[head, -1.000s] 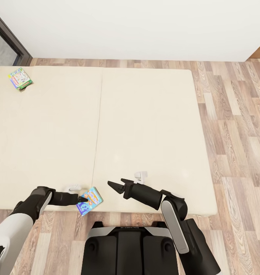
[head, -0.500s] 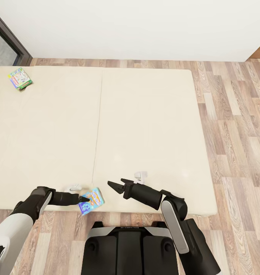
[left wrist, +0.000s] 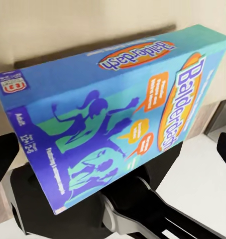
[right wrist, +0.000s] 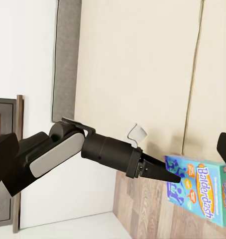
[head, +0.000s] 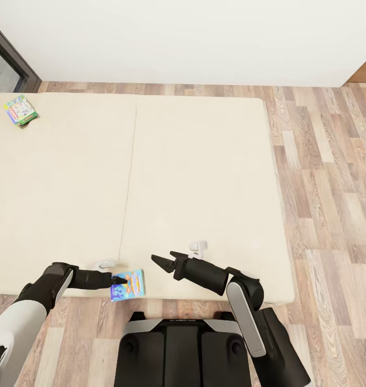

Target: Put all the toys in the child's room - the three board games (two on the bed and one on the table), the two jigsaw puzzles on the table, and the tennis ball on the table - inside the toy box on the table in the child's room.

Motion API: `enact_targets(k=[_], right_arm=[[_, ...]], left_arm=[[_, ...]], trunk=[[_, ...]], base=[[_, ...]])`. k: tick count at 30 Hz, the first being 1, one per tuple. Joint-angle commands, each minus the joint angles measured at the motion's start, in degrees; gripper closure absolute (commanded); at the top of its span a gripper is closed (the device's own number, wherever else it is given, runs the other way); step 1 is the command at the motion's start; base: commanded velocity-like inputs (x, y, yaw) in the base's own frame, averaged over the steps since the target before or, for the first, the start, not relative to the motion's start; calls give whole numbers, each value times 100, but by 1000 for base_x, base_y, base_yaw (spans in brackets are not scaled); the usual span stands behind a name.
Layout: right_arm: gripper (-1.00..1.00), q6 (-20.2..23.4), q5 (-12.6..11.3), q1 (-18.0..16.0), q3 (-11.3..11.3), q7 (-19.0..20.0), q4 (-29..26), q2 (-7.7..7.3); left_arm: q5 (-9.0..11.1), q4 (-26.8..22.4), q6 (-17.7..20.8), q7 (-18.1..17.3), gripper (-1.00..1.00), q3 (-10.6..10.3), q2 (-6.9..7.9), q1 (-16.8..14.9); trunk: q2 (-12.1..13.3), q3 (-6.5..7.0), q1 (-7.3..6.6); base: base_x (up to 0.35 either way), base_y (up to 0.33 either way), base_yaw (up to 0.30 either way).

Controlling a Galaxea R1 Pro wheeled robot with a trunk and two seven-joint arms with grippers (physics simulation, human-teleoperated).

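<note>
My left pincer [head: 118, 279] pinches the blue Balderdash board game [head: 128, 284] at its edge, at the 7 o'clock position of the head view, over the near edge of the bed [head: 204, 161]. The box lies roughly flat with its printed face up, part of it over the beige mattress cover and part past the edge, above the wood-plank floor [head: 333, 204]. In the left wrist view the same box [left wrist: 113, 114] shows its printed face and one long side, with the mattress behind it. In the right wrist view my left pincer [right wrist: 173, 177] shows its dark fingertips [right wrist: 163, 174] touching the end of the box [right wrist: 200, 189]. My right pincer [head: 162, 260] hovers at 6 o'clock in the head view, just beside the box and apart from it, with both fingers spread and nothing between them. A second board game, green and white with a red banner [head: 20, 110], rests flat on the far corner of the bed at 10 o'clock, well apart from both pincers and near a dark window frame [head: 11, 56]. Two small pale parts are mounted on my wrists near the pincers, one [head: 105, 263] on my left arm and one [head: 199, 246] on my right arm; I cannot tell what they are. A white wall [head: 204, 37] runs behind the bed at 12 o'clock.
</note>
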Motion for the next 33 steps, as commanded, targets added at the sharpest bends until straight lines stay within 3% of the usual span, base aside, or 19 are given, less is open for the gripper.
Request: enact_targets(k=[1, 33], right_arm=[[-100, 38, -17, -2, -6, 3, -3, 3], [-100, 42, -17, -2, -6, 3, -3, 3]], left_arm=[[-60, -6, 36, -49, -100, 40, -5, -2], [-51, -6, 43, -67, -100, 47, -5, -2]], trunk=[[-7, -5, 2], [-7, -5, 2]], base=[[0, -30, 0], [0, -37, 0]])
